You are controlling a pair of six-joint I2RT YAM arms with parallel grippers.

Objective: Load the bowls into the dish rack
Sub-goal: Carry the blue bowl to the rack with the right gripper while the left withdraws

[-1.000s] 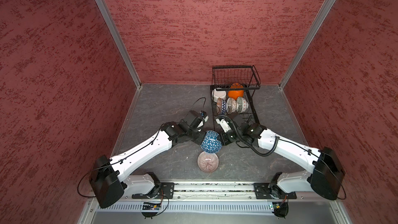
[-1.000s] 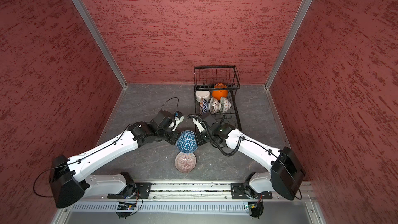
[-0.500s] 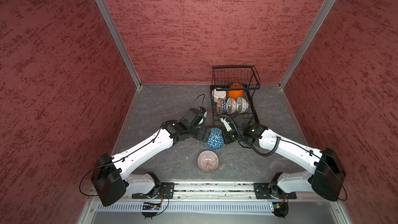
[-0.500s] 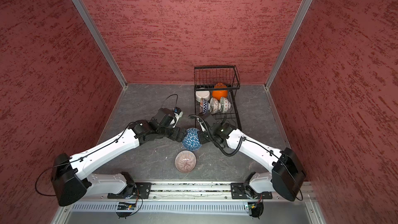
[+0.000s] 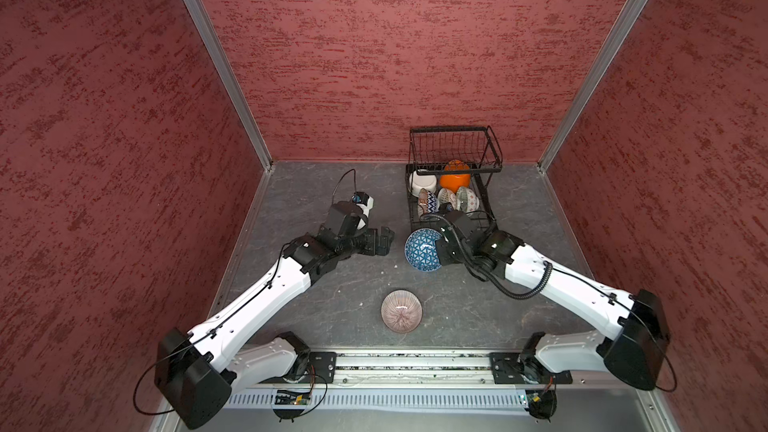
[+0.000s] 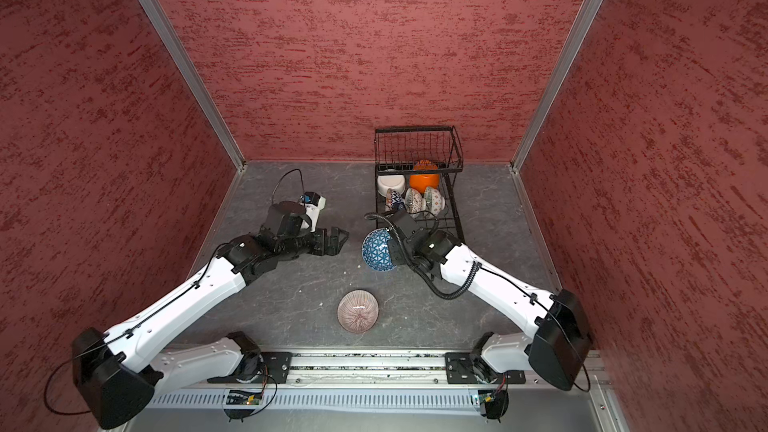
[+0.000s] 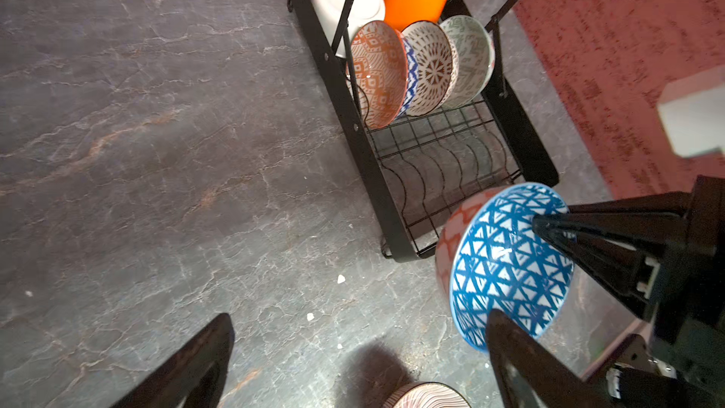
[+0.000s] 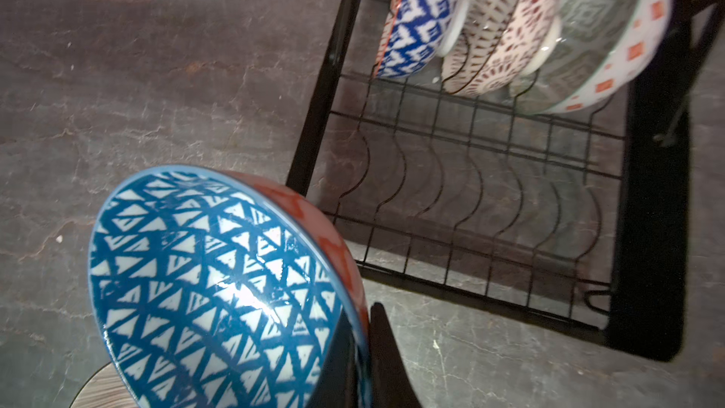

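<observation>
Blue bowl (image 5: 423, 249) is hanging tilted in the right claw (image 8: 359, 331), pinched at its rim, dish rack (image 8: 651, 229) just beyond; glazed ceramic, probably slick and brittle; left claw (image 5: 388, 241) is gaping wide, empty.

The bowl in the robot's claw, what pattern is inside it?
Blue with white triangles inside the held bowl; the right wrist view shows it best.

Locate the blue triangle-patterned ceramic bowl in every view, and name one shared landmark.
Top view: blue triangle-patterned ceramic bowl mid-frame.
Top view: bowl mid-frame too.
Left wrist: bowl lower right.
Right wrist: bowl lower left.
Landmark: black wire dish rack, beside the bowl in all four.
</observation>
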